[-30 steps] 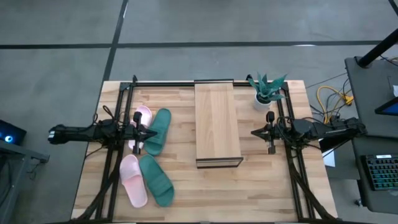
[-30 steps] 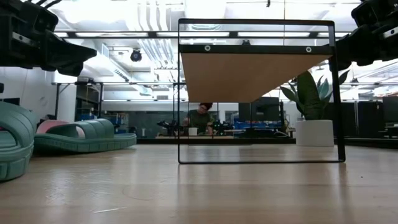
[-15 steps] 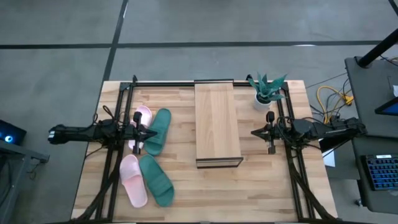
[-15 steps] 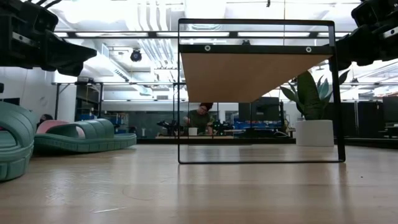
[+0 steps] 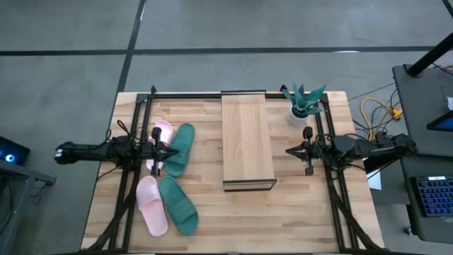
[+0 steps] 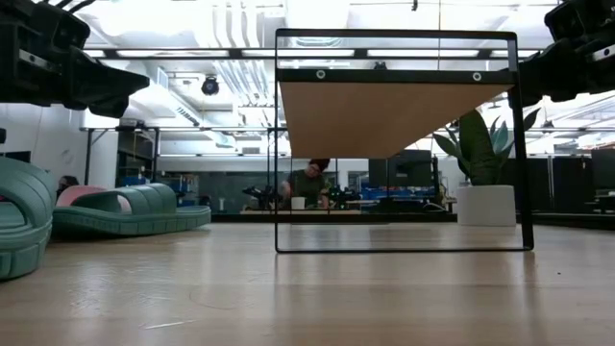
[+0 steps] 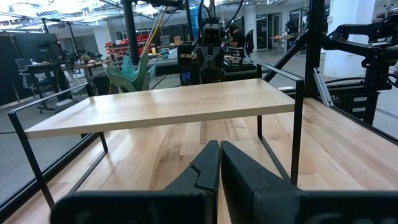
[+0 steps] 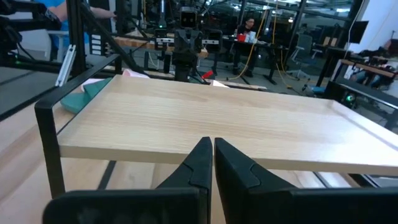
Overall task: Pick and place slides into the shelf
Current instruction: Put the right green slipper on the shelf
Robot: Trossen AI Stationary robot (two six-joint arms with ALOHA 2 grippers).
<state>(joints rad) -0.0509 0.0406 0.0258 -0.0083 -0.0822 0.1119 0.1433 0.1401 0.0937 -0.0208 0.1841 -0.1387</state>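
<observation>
The shelf (image 5: 248,140), a light-wood plank on a thin black frame, stands on its legs mid-table. Left of it several slides lie soles down on the tabletop: a pale pink slide (image 5: 161,134) beside a teal slide (image 5: 180,149) farther back, a pink slide (image 5: 151,205) beside a teal slide (image 5: 178,206) nearer the front. My left gripper (image 5: 174,151) hovers shut above the far pair, pointing level at the shelf. My right gripper (image 5: 289,150) hovers shut to the shelf's right, pointing level at it. Both hold nothing.
A potted plant (image 5: 302,103) in a white pot stands at the table's far right, close to the right arm. Black frame rails (image 5: 132,177) run along both table sides. Bare tabletop (image 5: 283,219) lies in front of the shelf. A person sits in the room beyond.
</observation>
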